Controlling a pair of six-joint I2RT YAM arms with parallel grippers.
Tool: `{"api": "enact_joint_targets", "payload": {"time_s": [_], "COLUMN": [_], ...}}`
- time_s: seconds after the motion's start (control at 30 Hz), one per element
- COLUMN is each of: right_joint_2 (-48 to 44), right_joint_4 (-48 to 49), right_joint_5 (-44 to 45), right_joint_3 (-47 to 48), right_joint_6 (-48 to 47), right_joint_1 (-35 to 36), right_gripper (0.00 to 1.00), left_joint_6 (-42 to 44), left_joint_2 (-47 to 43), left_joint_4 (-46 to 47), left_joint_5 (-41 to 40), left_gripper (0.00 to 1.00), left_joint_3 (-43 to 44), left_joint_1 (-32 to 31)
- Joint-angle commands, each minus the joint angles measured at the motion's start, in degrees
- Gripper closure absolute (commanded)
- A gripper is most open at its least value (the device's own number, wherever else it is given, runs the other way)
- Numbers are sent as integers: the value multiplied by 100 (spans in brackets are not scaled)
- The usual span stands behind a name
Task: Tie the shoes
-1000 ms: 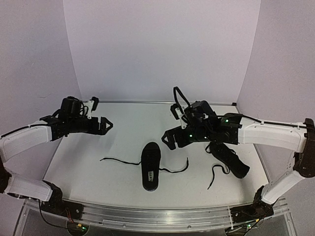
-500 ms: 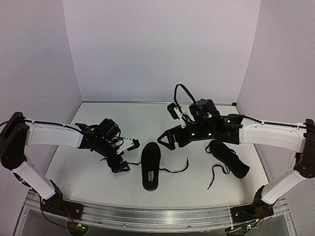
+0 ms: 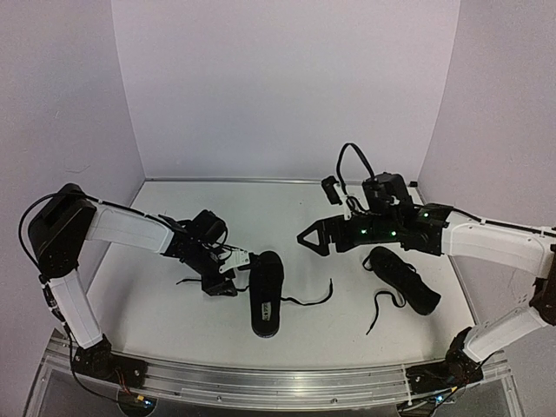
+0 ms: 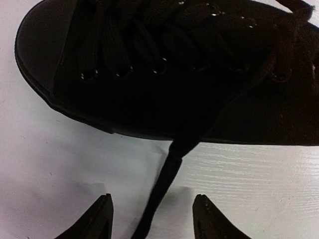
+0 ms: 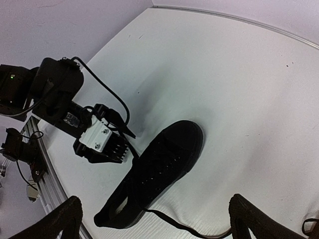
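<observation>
One black shoe [image 3: 267,292] lies in the middle of the table, toe pointing away; it fills the top of the left wrist view [image 4: 169,69] and shows in the right wrist view [image 5: 159,167]. Its left lace [image 4: 162,191] runs out between the open fingers of my left gripper [image 4: 152,206], which is low at the shoe's left side [image 3: 232,273]. Its right lace [image 3: 313,298] trails right. The second shoe [image 3: 401,278] lies at the right, under my right arm. My right gripper [image 3: 309,241] is open and empty, raised behind and to the right of the middle shoe.
The second shoe's loose lace [image 3: 379,311] curls toward the front edge. Purple walls close the back and both sides. The metal rail [image 3: 261,382] runs along the near edge.
My left arm swung down from the raised far left to the middle shoe's left side, its jaws now around the left lace. My right gripper drew back a little to the right.
</observation>
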Motion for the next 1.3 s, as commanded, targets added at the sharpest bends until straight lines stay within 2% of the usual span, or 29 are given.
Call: {"api": "enact_joint_targets", "payload": {"time_s": [0.0,0.1,0.17,0.57,0.7,0.8,0.87,1.0,1.27], "right_joint_2": [-201,-201,-183,-116,-120,-132,-121,38,799], "right_joint_4": [176,177,172,177,165,153,151,163,637], "right_joint_5": [-101,-102,-110,-160,-149,-120,-131,-226,-913], "right_joint_3": [-131,-144,-136,-180,-171,-183,-200,-166,8], "right_joint_6": [96,94,84,125,135,141,152,152,266], "right_joint_1": [-46,-68,-95,-214,-235,-257,-262,-254,-257], "right_gripper": [2,2,2,2,2,2,2,2,19], "left_joint_6": [324,409,414,436,420,356,233,-143,-865], "left_joint_2": [116,237,335,756,918,817,579,-174,-1259], "left_joint_4": [-200,-415,-565,-1011,-1148,-1107,-897,-157,1513], "left_joint_5": [444,547,538,363,299,329,400,695,1168], "left_gripper": [49,59,61,64,76,93,100,100,100], "left_joint_3": [443,562,642,963,1121,1062,884,354,-635], "left_joint_1": [241,273,264,12,-25,-25,-25,-31,-136]}}
